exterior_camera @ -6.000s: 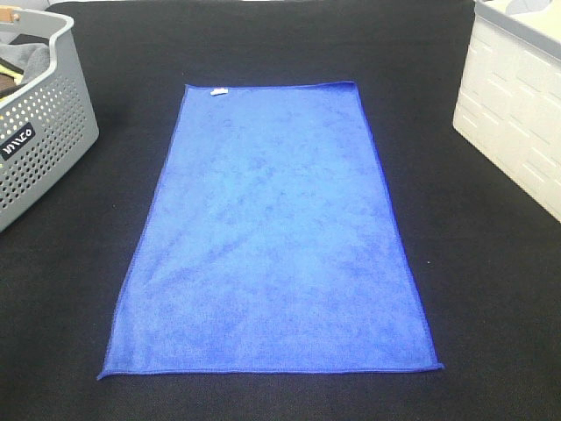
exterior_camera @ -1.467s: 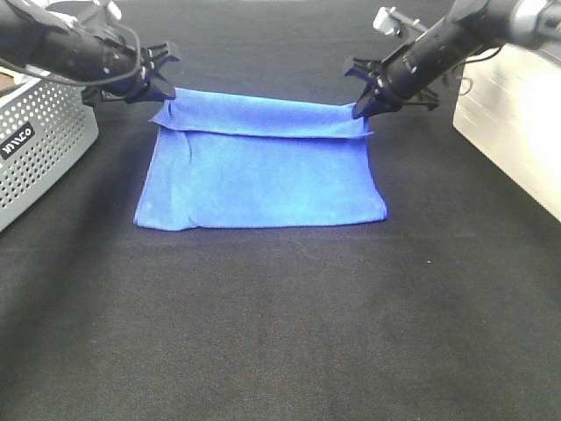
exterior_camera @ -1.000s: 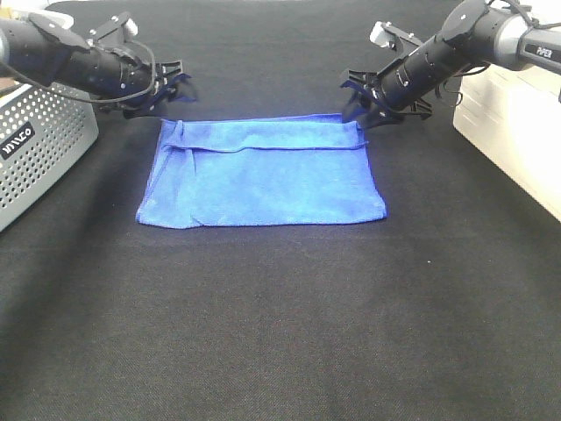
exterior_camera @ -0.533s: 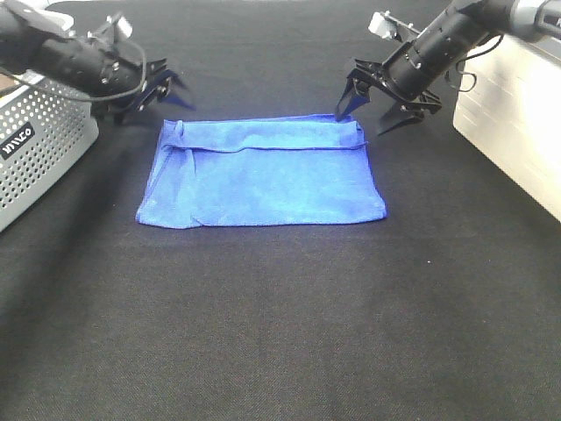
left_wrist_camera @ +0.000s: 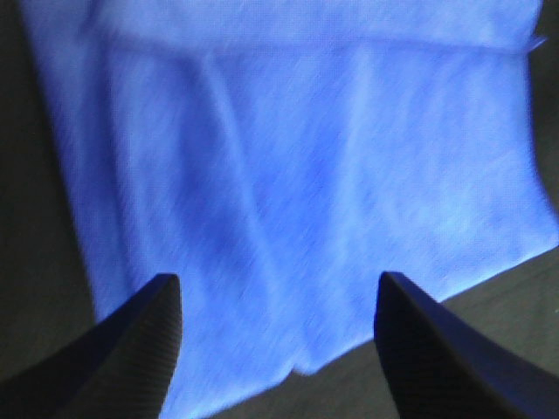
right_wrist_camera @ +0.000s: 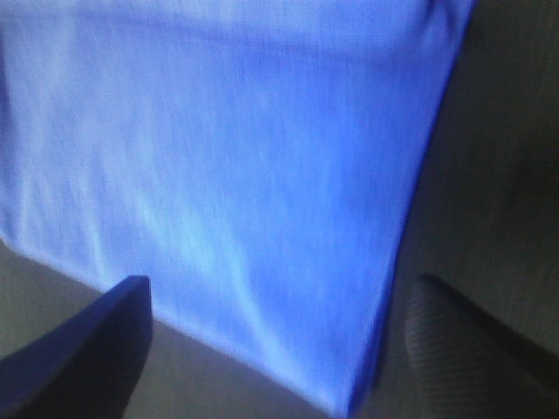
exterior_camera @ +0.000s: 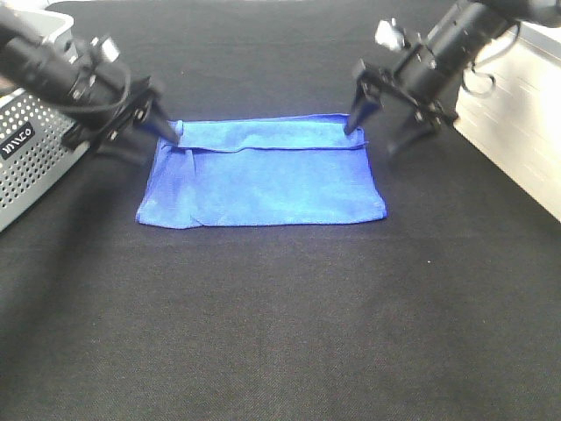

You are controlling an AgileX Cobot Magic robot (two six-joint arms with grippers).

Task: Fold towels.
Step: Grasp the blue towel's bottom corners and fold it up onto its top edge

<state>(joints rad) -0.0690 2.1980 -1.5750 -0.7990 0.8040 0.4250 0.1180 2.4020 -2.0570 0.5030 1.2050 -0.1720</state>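
Blue towel (exterior_camera: 263, 175) is lying folded, long axis crosswise, as the left gripper (exterior_camera: 145, 140) and right gripper (exterior_camera: 379, 132) are hovering partly open, empty, beside its far corners.

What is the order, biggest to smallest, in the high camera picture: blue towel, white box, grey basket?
1. blue towel
2. white box
3. grey basket
The box and the basket both run off the picture's edges, so the order of those two is unsure.
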